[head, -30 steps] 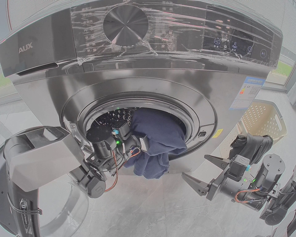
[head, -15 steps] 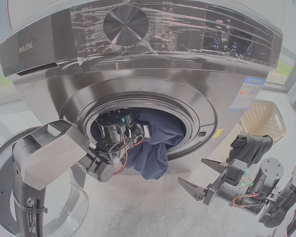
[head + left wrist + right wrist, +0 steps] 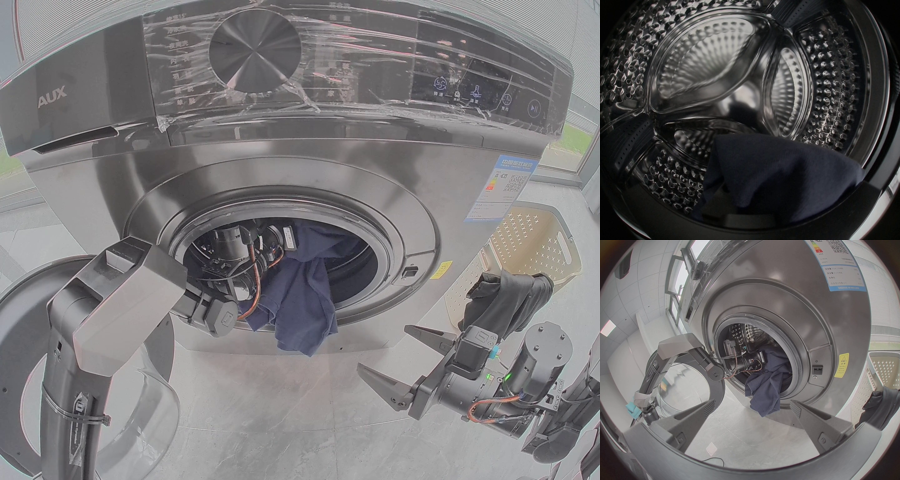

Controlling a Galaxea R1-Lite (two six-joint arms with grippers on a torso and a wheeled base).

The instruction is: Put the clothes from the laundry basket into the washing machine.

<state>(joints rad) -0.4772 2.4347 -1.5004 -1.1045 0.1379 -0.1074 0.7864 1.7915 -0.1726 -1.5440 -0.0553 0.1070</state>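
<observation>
The washing machine [image 3: 300, 169] stands with its round port open. My left arm's wrist [image 3: 240, 250] reaches into the drum [image 3: 725, 78], and its gripper is shut on a navy garment [image 3: 300, 294] that covers the fingers. Part of the cloth lies inside the drum [image 3: 787, 175]; the rest hangs out over the port's lower lip [image 3: 768, 387]. My right gripper [image 3: 384, 350] hovers open and empty above the floor, right of the port, in front of the laundry basket [image 3: 537, 244]. A dark garment [image 3: 509, 300] is draped over the basket's rim.
The machine's glass door [image 3: 144, 387] is swung open at the left, beside my left arm. The cream perforated basket [image 3: 884, 368] leans against the machine's right side. Bare grey floor tiles [image 3: 300, 412] lie between the two arms.
My left arm has pushed deeper into the drum, pulling the navy garment with it, so less cloth hangs outside. The right gripper has drifted slightly left, still open.
</observation>
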